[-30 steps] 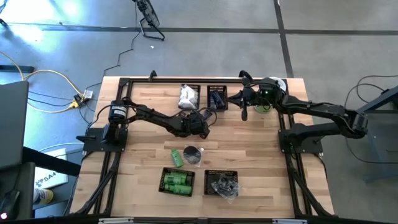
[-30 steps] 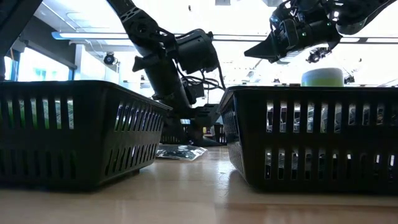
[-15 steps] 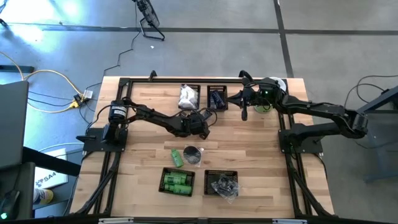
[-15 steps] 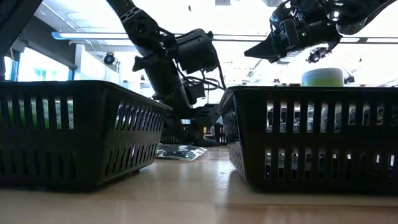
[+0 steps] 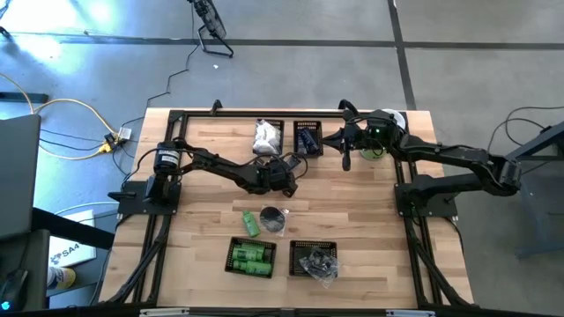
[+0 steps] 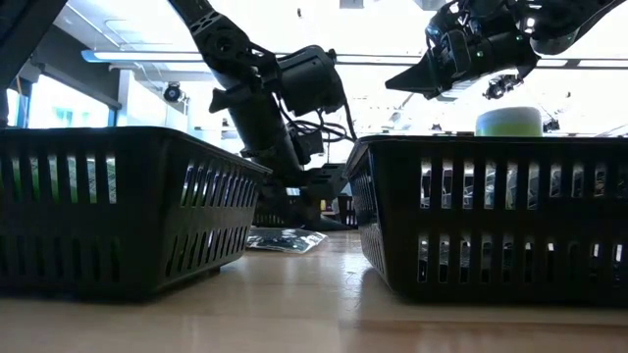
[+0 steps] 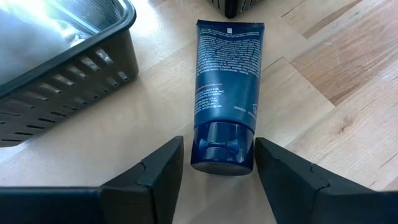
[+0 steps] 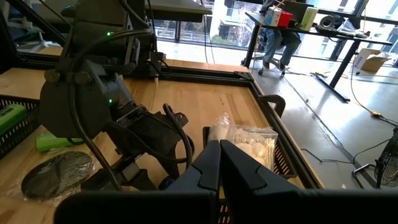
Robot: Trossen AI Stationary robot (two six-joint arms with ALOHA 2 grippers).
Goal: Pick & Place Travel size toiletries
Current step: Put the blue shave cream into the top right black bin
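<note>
Nothing has visibly shifted over the last second: the left gripper [image 7: 214, 165] still hangs low with its jaws spread either side of the dark blue tube [image 7: 225, 93], seemingly not yet pinching it. The tube, glossy soft plastic with a rounded cap, lies flat on the pale wooden worktop [image 7: 323, 74] beside 2 slotted black baskets [image 7: 62, 68]. The right gripper [image 5: 345, 158], jaws pressed together, waits near the far edge.

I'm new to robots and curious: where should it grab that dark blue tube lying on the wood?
Probably across the dark blue tube's rounded cap end, from above. It lies flat, and the left gripper's open fingers already flank that cap.
</note>
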